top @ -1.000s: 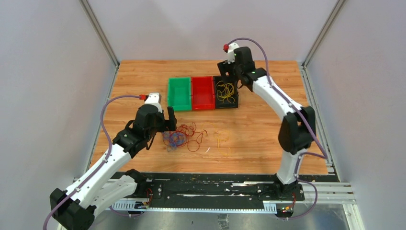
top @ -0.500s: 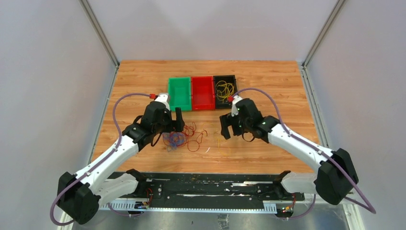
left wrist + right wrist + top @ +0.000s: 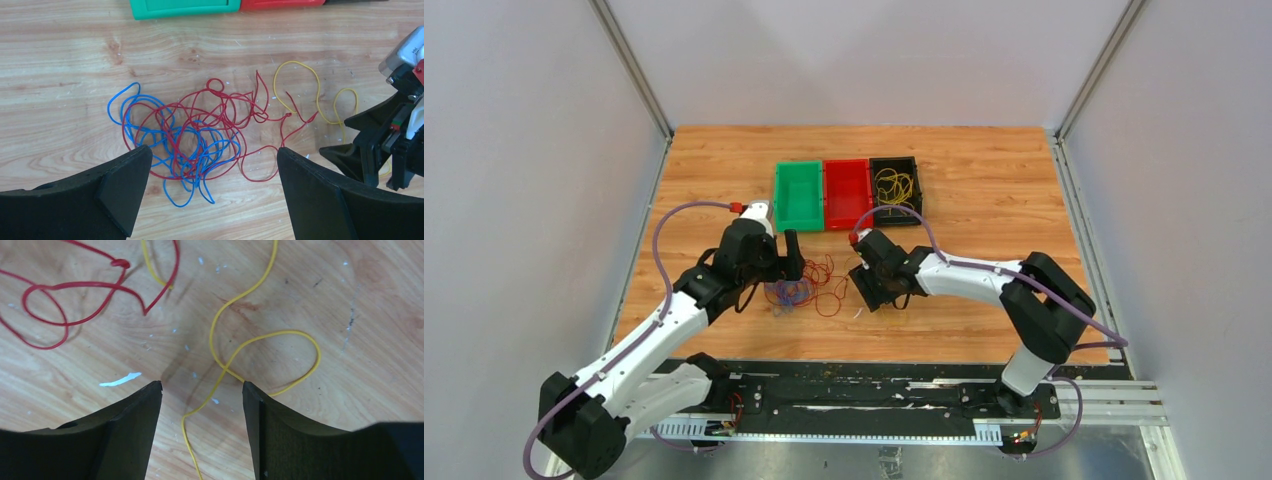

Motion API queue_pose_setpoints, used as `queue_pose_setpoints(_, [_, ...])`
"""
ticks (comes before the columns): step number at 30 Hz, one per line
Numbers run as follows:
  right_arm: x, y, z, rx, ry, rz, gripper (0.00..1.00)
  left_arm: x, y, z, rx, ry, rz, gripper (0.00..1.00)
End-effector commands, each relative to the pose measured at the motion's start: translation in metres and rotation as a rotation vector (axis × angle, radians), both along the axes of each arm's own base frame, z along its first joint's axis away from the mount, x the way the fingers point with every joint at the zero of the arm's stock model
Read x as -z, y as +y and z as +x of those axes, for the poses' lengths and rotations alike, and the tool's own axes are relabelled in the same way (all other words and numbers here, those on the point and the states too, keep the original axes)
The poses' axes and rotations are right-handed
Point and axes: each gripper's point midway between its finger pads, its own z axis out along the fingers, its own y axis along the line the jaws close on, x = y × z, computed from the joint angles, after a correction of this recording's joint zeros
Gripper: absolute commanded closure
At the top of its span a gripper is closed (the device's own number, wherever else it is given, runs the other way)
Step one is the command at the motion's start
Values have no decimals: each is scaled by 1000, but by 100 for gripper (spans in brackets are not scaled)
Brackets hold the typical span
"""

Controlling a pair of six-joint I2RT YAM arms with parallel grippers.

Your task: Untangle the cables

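Right wrist view had the right gripper (image 3: 202, 385) low over the table (image 3: 360, 300). Its matte black fingers were spread apart, gripping nothing. A thin yellow cable (image 3: 213, 335) lay on the wood, ran in under the gap and curled into a loop just ahead. A second before, this arm had hung over the black bin (image 3: 896, 220); it had since swung down beside the tangle. Ahead and to that gripper's left lay a glossy red cable (image 3: 75, 285) in loose curls. The left gripper (image 3: 212, 150), little shifted, stood wide open over the red and blue tangle (image 3: 192, 142), hair-fine loops knotted together on scuffed wood grain. Beyond it sat the green bin (image 3: 799, 196) and red bin (image 3: 848, 193), smooth plastic rectangles, with more yellow cables (image 3: 894, 186) coiled in the black one.
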Motion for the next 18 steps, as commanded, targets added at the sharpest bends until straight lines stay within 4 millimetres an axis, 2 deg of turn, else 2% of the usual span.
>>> queue_pose_setpoints(1, [5,-4,10,52,-34,-34,36,2,11,-5,-44,-4,18,0])
queue_pose_setpoints(3, [11,-6,12,55,-44,-51,39,1,12,-6,-46,-6,20,0])
queue_pose_setpoints(4, [15,-6,13,54,-50,-60,45,0,13,-6,-47,-8,20,0])
queue_pose_setpoints(6, [18,-9,20,69,-81,-79,67,0,15,-7,-52,-9,24,0])
queue_pose_setpoints(8, [16,-11,29,80,-125,-89,93,-1,16,-8,-56,-11,27,0])
queue_pose_setpoints(9, [12,-13,32,83,-144,-97,99,-1,17,-8,-60,-12,29,0])
queue_pose_setpoints(10, [6,-14,35,86,-166,-98,100,-1,18,-8,-63,-12,31,0])
queue_pose_setpoints(13, [-32,-15,44,94,-262,-48,100,-2,19,-9,-69,-18,31,0])
queue_pose_setpoints(14, [-55,-18,49,104,-321,-22,100,-3,19,-8,-67,-21,27,0])
queue_pose_setpoints(18, [-127,-29,55,104,-480,75,100,-5,10,-8,-30,-29,-1,0])
